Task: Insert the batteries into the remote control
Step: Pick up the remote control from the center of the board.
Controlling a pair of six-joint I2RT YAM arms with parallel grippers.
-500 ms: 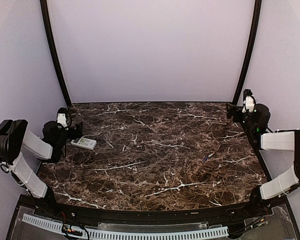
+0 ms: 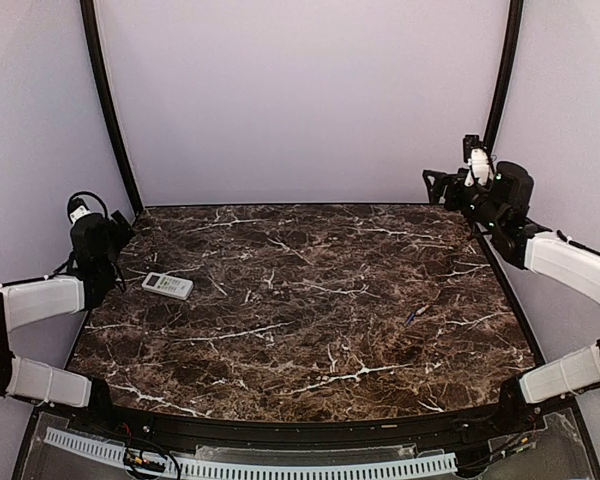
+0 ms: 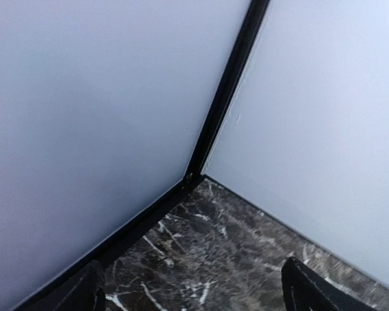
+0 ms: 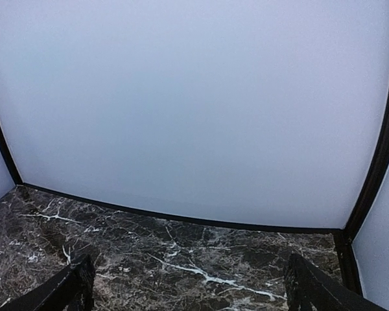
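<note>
Both jaws gaping empty, I'd pinch the likely light, stiff remote by its long edges, and each slick battery, well right of it, mid-barrel.

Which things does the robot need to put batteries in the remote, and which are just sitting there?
For the job:
- remote control, flat on the table's left side
- batteries, on the right side; two show

Just there:
- marble table
- white walls
- black frame poles
- white slotted strip at the near edge
</note>
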